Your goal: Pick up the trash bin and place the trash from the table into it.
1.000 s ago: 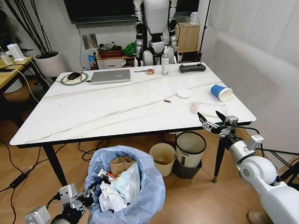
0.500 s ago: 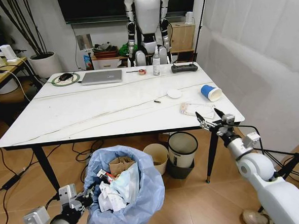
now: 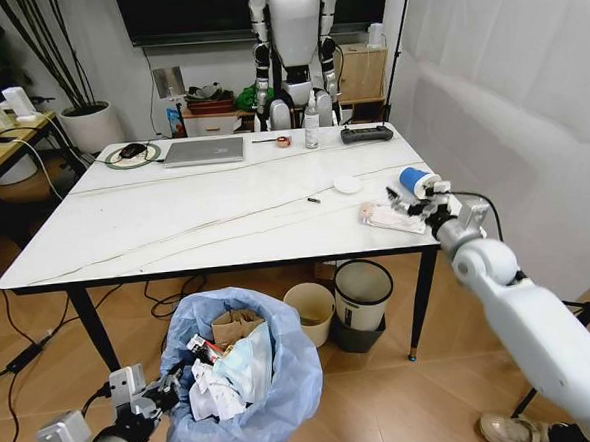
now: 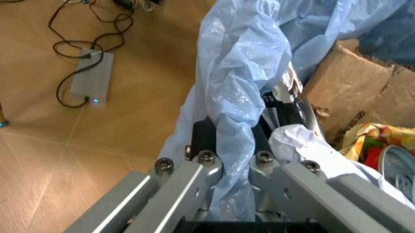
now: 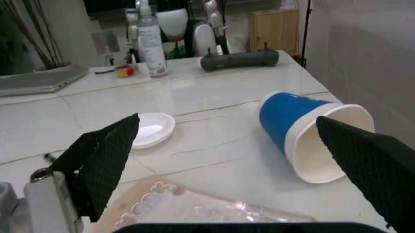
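The trash bin (image 3: 246, 376), lined with a crinkled light-blue bag, hangs low in front of the table (image 3: 175, 228). It holds torn cardboard (image 4: 353, 92), crumpled white paper (image 4: 304, 145) and wrappers. My left gripper (image 3: 168, 391) is shut on the bin's rim, its fingers pinching the bag (image 4: 233, 141). My right gripper (image 3: 414, 202) hovers open over the table's right end, and its black pads (image 5: 104, 160) are spread wide. A blue paper cup (image 5: 304, 126) lies on its side between them, just beyond. A clear wrapper (image 5: 194, 208) lies under the gripper, and a white lid (image 5: 150, 128) sits nearby.
A laptop (image 3: 204, 151), bottle (image 3: 311, 130), tape roll (image 3: 282, 141) and black controller (image 3: 366, 133) line the table's far side. A cream bin (image 3: 310, 313) and a white bin (image 3: 362, 289) stand under the table. A humanoid robot (image 3: 289, 41) stands behind it. A white wall runs along the right.
My right gripper has moved from the table's front edge to above the tabletop, close to the blue cup. The head camera has shifted. The left gripper still holds the bin.
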Motion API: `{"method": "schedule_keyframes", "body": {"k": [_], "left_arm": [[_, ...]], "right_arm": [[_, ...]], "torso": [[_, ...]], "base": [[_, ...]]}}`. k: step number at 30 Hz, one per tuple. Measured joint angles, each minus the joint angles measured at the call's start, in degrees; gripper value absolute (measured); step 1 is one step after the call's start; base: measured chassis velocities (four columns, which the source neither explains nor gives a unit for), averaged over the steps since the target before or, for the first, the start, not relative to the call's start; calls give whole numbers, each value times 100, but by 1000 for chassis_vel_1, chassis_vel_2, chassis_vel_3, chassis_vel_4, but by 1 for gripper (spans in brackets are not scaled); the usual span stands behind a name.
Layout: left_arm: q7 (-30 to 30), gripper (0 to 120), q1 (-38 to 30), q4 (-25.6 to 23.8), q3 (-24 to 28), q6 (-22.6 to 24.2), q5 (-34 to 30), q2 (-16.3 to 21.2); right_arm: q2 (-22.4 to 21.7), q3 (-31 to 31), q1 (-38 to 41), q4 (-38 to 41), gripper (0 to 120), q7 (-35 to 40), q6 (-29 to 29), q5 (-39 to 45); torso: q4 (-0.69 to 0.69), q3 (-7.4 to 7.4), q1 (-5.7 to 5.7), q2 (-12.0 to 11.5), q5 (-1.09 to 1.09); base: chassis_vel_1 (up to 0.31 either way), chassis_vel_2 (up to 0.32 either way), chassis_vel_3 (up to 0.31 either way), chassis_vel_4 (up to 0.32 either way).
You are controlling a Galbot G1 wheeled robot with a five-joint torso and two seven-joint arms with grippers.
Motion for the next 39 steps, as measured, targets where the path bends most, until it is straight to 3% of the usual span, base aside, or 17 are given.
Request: {"method": "schedule_keyframes", "body": {"k": [10,28,39], "left_arm": [[0,0,10,-30,-43,0,21,-76],[-5,0,2,-27,-61,-3,27,-99],[-7,0,-23,-7,-66,-4,18,-78]], "right_arm": [[212,-369,738,-1433,100,-365,89,182],[496,-590,1366,-2652,100,-757,474,-145],[548,-627,1513,-2814,64,-789,539,-234]], "torso": [[-1,0,0,0,0],[0,-1,0,0,-2],[-1,-1,-1,0,-2]], "base": [[0,0,0,0],[0,0,0,0],[0,0,0,0]]}}
